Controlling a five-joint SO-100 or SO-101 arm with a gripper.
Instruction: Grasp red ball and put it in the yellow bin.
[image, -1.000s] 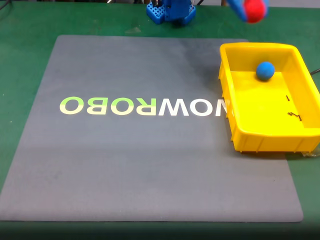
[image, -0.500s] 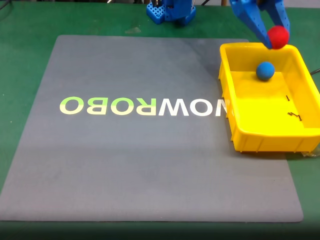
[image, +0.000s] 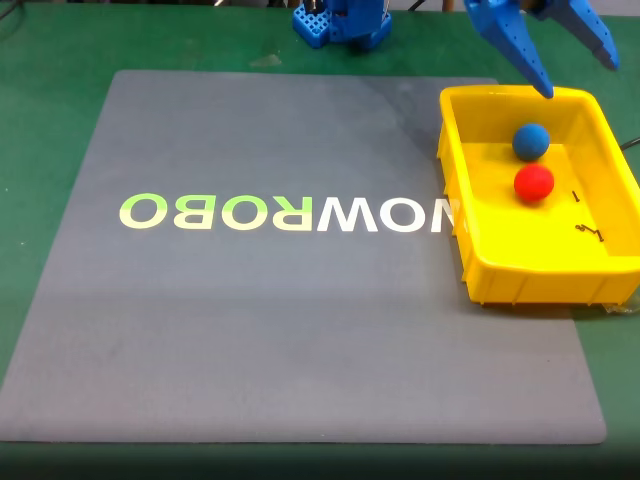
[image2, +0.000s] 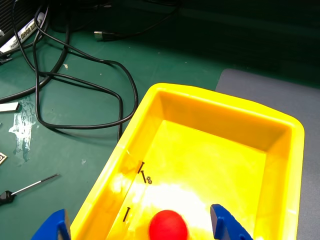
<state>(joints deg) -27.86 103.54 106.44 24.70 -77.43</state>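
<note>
Red ball (image: 534, 183) no longer being held as half second ago; now being seen lying on floor of yellow bin (image: 455, 160), right side of fixed view, just below blue ball (image: 531, 141). Gripper (image: 572, 62) being held spread wide, empty, above bin's top edge, upper right. In wrist view, ball (image2: 168, 226) being shown at bottom middle between blue fingertips (image2: 222, 222). Grey mat (image: 250, 330) with "ROBO" letters being spread over green table (image: 40, 90). Black cables (image2: 75, 85), screwdriver (image2: 25, 189) being seen left of bin.
</note>
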